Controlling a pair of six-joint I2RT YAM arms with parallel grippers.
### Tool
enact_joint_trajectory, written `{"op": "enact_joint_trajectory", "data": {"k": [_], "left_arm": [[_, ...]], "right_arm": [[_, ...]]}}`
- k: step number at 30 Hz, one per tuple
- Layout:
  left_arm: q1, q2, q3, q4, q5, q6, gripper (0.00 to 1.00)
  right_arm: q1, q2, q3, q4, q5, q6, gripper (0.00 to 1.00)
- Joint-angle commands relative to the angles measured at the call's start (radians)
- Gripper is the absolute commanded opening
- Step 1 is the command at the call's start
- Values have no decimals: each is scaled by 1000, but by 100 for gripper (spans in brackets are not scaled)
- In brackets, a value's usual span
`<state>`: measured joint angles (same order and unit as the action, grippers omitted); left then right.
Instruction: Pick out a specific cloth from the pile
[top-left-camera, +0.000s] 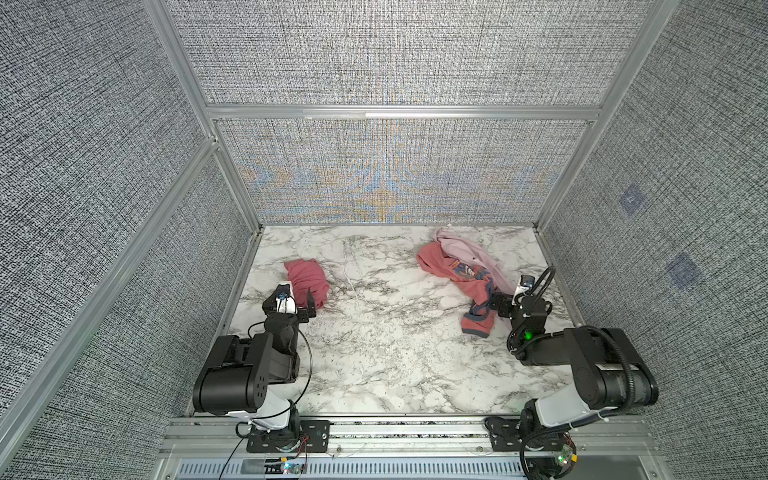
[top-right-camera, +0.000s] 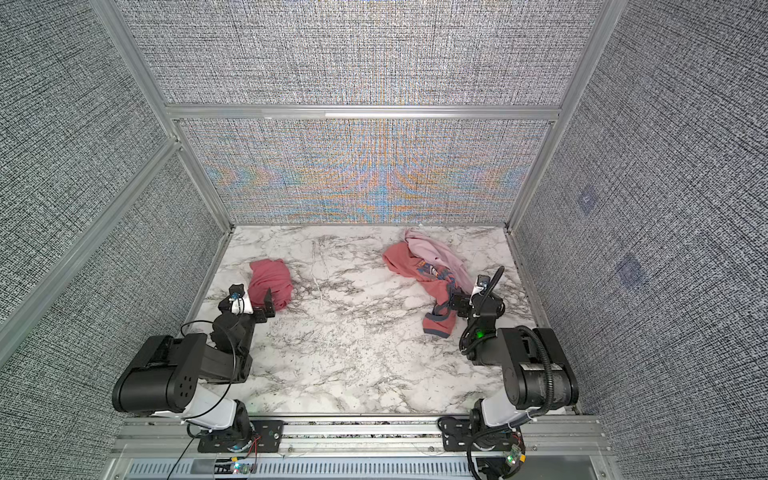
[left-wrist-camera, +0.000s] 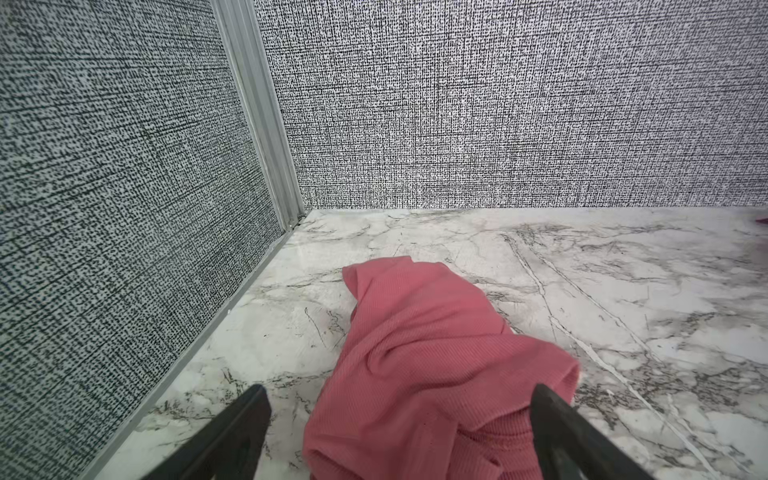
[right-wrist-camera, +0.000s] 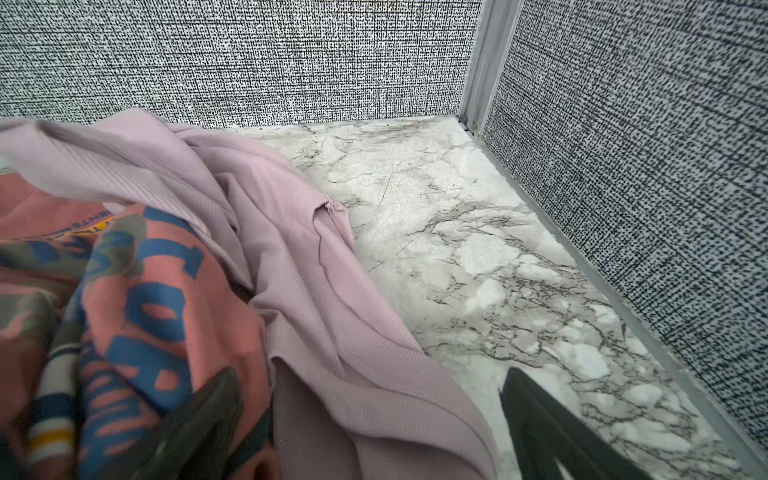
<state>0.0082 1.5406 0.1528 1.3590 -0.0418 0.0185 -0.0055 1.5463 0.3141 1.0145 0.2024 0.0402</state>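
Note:
The cloth (top-left-camera: 307, 277) (top-right-camera: 272, 279), plain dusty red and crumpled, lies alone on the left of the marble table (top-left-camera: 386, 340), well apart from the pile (top-left-camera: 459, 266) (top-right-camera: 424, 262) at the back right. My left gripper (top-left-camera: 300, 301) (top-right-camera: 257, 302) (left-wrist-camera: 399, 390) stands open at the cloth's near end, with the red fabric (left-wrist-camera: 424, 353) lying loose between its fingers. The pile holds a pale lilac cloth (top-left-camera: 478, 255) (right-wrist-camera: 299, 249) over a printed red garment (top-left-camera: 453, 272) (right-wrist-camera: 137, 291). At the pile's near side my right gripper (top-left-camera: 500, 303) (top-right-camera: 457, 302) (right-wrist-camera: 370, 374) is open, with the lilac hem between its fingers.
Textured grey walls with aluminium posts (left-wrist-camera: 266, 124) (right-wrist-camera: 482, 62) close in the table on three sides. The left wall (top-left-camera: 199, 249) runs close beside the left gripper. The printed garment's grey-blue trimmed end (top-left-camera: 478, 326) trails toward the front, left of the right arm.

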Motion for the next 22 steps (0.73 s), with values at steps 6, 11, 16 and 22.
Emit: {"op": "enact_joint_trajectory", "data": {"k": [6,11,16,22], "left_arm": [[0,0,1,32,13,0,99],[0,0,0,31,12,0,99],[-1,0,1,32,13,1,99],[2,6,14,10,26,3,99]], "right_arm": [[1,0,2,25,-4,0,99],[1,-1,1,24,-4,0,99],[1,-1,1,24,-5,0,99],[1,0,2,24,-4,0,99]]}}
